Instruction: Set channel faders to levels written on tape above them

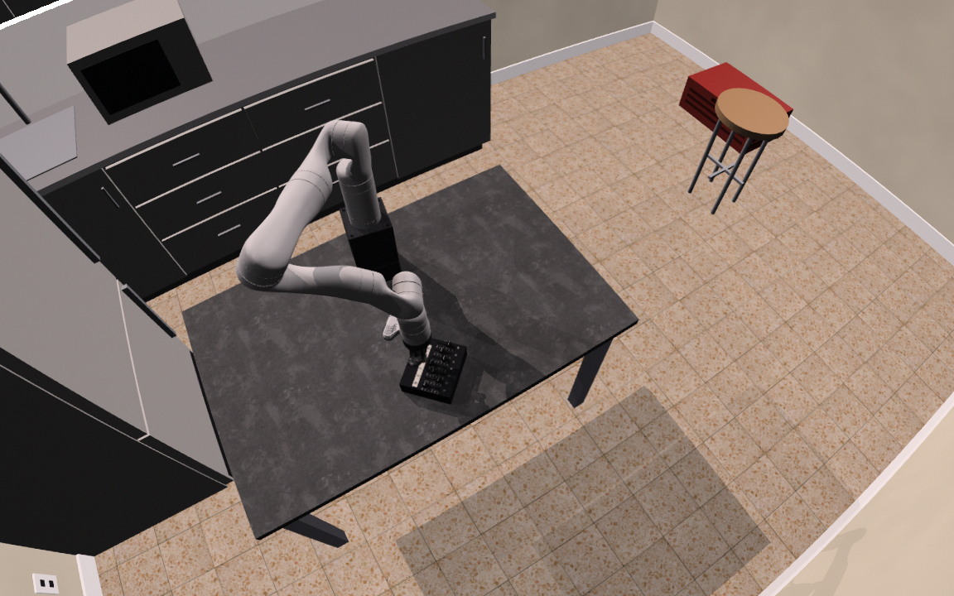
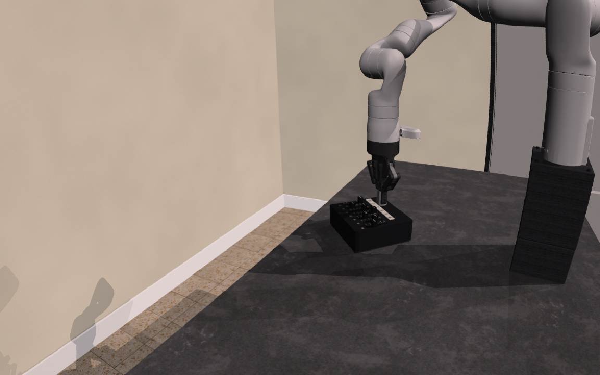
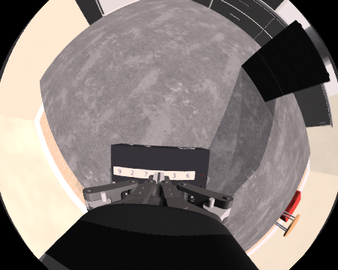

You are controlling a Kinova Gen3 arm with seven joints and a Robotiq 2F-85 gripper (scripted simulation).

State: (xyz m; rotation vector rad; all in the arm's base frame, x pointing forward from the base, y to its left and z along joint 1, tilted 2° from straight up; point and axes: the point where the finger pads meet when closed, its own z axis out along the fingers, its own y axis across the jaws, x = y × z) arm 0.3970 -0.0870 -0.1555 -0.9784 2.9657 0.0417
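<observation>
The black lighting desk (image 1: pixel 441 386) (image 2: pixel 376 233) (image 3: pixel 159 155) stands on its feet on the dark table (image 1: pixel 302 400) (image 2: pixel 386 308) (image 3: pixel 149 85), near its edge. A white tape strip (image 2: pixel 383 211) (image 3: pixel 134 172) with written levels runs along one side of the desk top, with several small faders beside it. My gripper (image 1: pixel 414 358) (image 2: pixel 381 201) (image 3: pixel 158 178) is shut with nothing between the fingers. Its tips point straight down and rest at the tape end of the desk, about the middle of the strip. The fader caps are too small to make out, but most of the written levels can be read.
The arm's black pedestal (image 1: pixel 373 248) (image 2: pixel 551 214) (image 3: pixel 285 62) stands on the table behind the desk. Dark cabinets (image 1: pixel 243 170) line the far side. A stool (image 1: pixel 744 133) and a red box (image 1: pixel 710 84) stand away on the tiled floor.
</observation>
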